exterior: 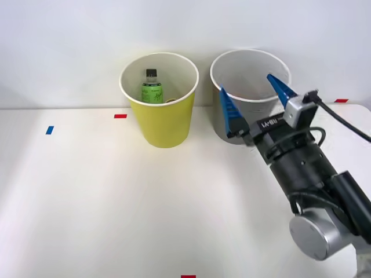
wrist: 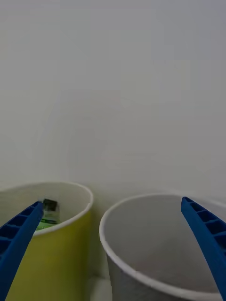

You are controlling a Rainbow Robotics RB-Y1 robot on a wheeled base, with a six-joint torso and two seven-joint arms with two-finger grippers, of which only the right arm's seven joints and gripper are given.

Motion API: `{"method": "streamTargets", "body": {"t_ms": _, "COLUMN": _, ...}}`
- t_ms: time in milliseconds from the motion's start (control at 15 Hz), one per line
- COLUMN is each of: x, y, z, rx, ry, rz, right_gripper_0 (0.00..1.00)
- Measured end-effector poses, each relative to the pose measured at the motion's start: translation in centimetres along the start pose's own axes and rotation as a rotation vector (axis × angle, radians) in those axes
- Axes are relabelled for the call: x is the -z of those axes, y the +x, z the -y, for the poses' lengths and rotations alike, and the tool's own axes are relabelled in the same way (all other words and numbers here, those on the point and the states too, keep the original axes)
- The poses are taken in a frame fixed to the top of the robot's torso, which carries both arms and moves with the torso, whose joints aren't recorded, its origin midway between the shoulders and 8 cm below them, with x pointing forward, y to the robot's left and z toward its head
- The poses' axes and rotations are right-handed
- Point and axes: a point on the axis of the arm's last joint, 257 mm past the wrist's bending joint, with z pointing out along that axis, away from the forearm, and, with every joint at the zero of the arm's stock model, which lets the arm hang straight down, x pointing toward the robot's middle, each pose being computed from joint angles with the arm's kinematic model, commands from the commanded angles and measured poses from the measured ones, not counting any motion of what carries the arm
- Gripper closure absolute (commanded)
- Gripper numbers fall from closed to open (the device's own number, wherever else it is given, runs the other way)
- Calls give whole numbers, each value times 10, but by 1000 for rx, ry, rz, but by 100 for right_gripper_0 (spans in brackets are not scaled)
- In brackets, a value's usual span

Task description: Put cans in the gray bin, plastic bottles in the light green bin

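The light green bin (exterior: 160,119) (wrist: 52,256) stands at the back of the table, and the plastic bottle (exterior: 152,88) (wrist: 48,216) with black cap and green label stands upright inside it. To its right stands the gray bin (exterior: 250,72) (wrist: 155,254), whose visible inside is pale; the can is out of view. My right gripper (exterior: 255,98) (wrist: 113,263) hovers open in front of the gray bin's near side, its blue fingers (exterior: 229,113) spread wide with nothing between them.
Small red tape marks (exterior: 120,116) and a blue mark (exterior: 50,130) lie on the white table (exterior: 116,208). A white wall rises right behind the bins. My arm (exterior: 313,185) comes across the table's right side.
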Motion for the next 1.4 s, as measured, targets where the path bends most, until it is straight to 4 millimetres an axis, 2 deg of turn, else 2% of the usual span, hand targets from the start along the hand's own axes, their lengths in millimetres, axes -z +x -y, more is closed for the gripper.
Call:
{"method": "streamTargets", "body": {"t_ms": 200, "x": 37, "y": 26, "z": -1, "rx": -2, "ry": 10, "rz": -42, "right_gripper_0": 0}}
{"method": "streamTargets", "body": {"t_ms": 467, "x": 69, "y": 55, "z": -2, "rx": 11, "ry": 37, "rz": -120, "right_gripper_0": 0}}
{"method": "streamTargets", "body": {"t_ms": 867, "x": 130, "y": 101, "z": 1, "rx": 15, "ry": 88, "rz": -268, "right_gripper_0": 0}}
{"method": "streamTargets", "body": {"t_ms": 1067, "x": 144, "y": 111, "z": -3, "rx": 38, "ry": 81, "rz": -305, "right_gripper_0": 0}}
{"method": "streamTargets", "body": {"t_ms": 1400, "x": 151, "y": 130, "z": -15, "rx": 3, "ry": 81, "rz": -286, "right_gripper_0": 0}}
